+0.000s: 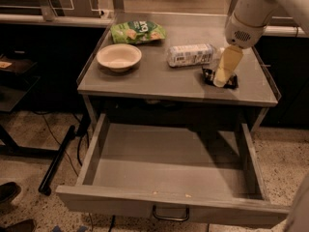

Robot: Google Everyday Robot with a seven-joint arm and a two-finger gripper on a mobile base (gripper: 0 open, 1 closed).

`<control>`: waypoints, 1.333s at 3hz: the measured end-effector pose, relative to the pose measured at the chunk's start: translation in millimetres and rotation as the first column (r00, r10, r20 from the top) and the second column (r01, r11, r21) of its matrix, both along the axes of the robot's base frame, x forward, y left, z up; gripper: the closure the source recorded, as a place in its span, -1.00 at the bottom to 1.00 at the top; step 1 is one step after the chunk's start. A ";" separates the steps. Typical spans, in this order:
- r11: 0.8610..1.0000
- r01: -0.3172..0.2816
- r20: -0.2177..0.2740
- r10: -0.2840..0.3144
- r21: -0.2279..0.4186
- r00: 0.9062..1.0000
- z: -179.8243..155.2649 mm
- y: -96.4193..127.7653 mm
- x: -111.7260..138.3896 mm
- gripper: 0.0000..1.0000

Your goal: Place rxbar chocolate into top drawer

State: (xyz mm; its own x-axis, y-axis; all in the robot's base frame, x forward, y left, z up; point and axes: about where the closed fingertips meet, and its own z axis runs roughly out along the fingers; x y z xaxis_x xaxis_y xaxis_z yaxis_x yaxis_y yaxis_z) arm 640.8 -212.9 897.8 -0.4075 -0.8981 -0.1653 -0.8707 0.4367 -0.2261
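Rxbar chocolate [208, 75], flat shiny black wrapper: lay directly beneath cream gripper [221, 81], presumably for grasping; gripper fully open.

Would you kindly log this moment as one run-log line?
stage: pick | gripper: at rxbar chocolate on table, right side | top drawer: open, bar not inside
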 end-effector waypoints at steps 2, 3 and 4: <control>1.000 -0.002 -0.012 0.002 0.020 1.000 -13.8 -3.7 7.5 -1.00; 1.000 0.005 -0.035 -0.004 0.019 0.999 -37.4 -9.9 18.7 -1.00; 1.000 0.014 -0.037 -0.013 0.013 0.999 -46.8 -19.2 29.3 -1.00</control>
State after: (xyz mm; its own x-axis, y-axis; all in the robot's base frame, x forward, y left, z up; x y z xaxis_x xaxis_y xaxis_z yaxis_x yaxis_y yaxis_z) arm 670.1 -232.2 851.1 -0.4256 -0.8903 -0.1619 -0.8724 0.4512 -0.1878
